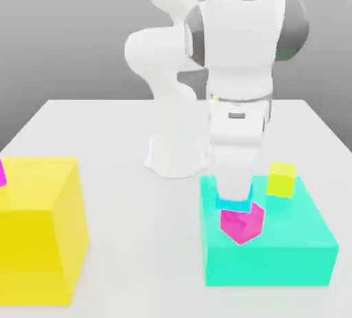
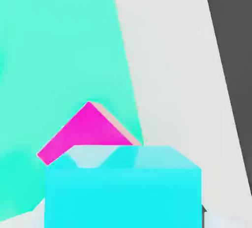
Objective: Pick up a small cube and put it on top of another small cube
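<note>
The small light cyan cube (image 1: 225, 205) sits at the tip of my gripper (image 1: 234, 197), which points straight down over the large teal block (image 1: 289, 248). The fingers are shut on the cyan cube's sides. In the hand view the cyan cube (image 2: 123, 187) looms close. The small magenta cube (image 1: 242, 224) rests on the teal block below the raised cyan cube, turned corner-on and partly hidden by it. In the hand view the magenta cube (image 2: 86, 133) shows just beyond the cyan one, on the teal surface (image 2: 64, 49).
A small yellow-green cube (image 1: 281, 179) stands on the teal block's far corner, toward the exterior view's right. A big yellow block (image 1: 38, 231) fills the table's near corner at the exterior view's left. The arm's base (image 1: 175, 152) rises behind the teal block.
</note>
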Robot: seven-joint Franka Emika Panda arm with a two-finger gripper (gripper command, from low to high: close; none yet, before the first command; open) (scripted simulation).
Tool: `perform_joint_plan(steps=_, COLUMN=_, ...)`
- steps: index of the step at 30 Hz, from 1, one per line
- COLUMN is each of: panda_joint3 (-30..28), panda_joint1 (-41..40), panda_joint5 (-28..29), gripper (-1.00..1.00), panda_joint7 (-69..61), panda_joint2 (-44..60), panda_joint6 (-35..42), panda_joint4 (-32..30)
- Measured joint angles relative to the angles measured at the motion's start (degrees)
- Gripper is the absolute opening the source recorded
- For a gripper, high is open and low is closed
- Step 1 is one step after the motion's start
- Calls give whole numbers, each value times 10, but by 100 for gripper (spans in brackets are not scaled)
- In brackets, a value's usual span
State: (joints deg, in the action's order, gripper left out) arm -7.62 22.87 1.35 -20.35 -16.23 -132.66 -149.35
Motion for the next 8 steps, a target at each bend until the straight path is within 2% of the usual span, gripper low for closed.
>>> perform_joint_plan(steps=4, panda_joint3=7, panda_joint1=4, panda_joint5=6, gripper=-100, panda_joint7=5, panda_joint2=37, panda_joint6=-69, panda_joint4=-29)
perform_joint_plan(steps=5, panda_joint3=6, panda_joint1=4, panda_joint5=6, gripper=100, panda_joint7=5, panda_joint2=53, panda_joint6=-93, panda_joint4=-36)
perform_joint_plan(steps=8, panda_joint3=6, panda_joint1=4, panda_joint5=5, gripper=100, panda_joint7=5, panda_joint2=53, panda_joint6=-93, panda_joint4=-36)
